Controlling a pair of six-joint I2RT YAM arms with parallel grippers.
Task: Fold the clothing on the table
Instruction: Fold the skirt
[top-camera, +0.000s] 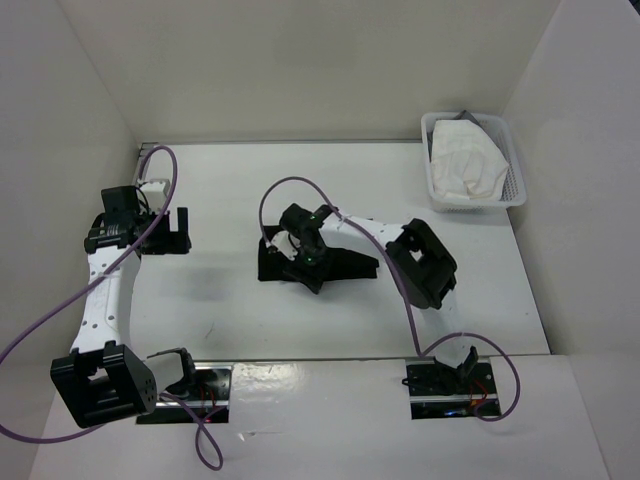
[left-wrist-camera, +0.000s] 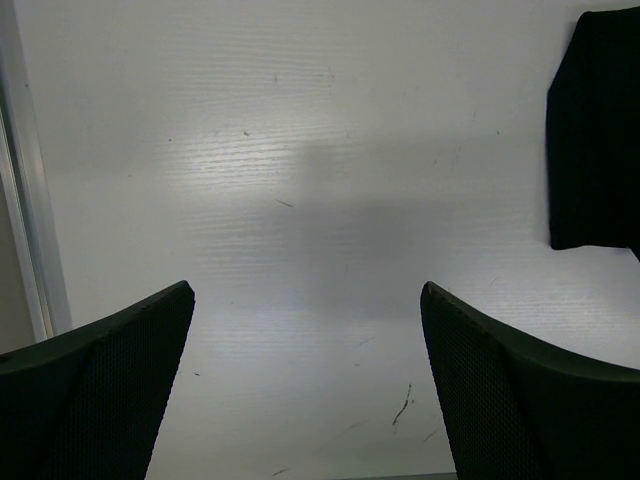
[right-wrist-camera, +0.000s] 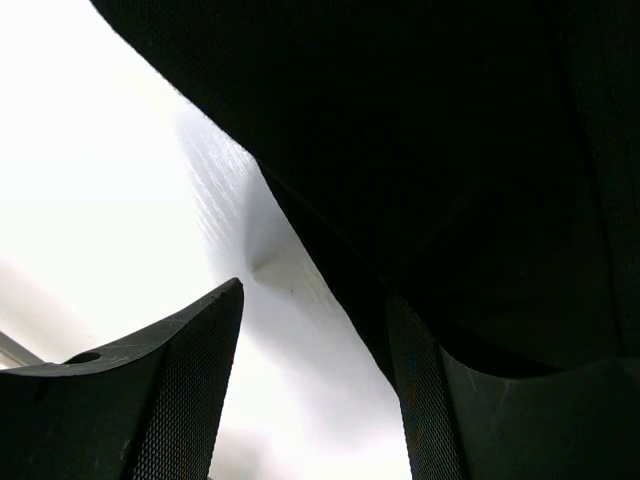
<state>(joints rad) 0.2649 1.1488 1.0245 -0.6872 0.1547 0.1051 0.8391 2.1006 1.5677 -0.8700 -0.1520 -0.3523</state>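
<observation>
Lying flat mid-surface (top-camera: 230, 190), the clothing (top-camera: 345, 266) sits under the right tool (top-camera: 308, 262), its fingers (right-wrist-camera: 170, 400) parted at the cloth's edge. The left tool (top-camera: 176, 230) hangs spread wide, well apart to the left.

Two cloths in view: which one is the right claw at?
The black garment in the middle, with the right claw at its edge. The white cloth sits apart in the basket at the far right corner.
</observation>
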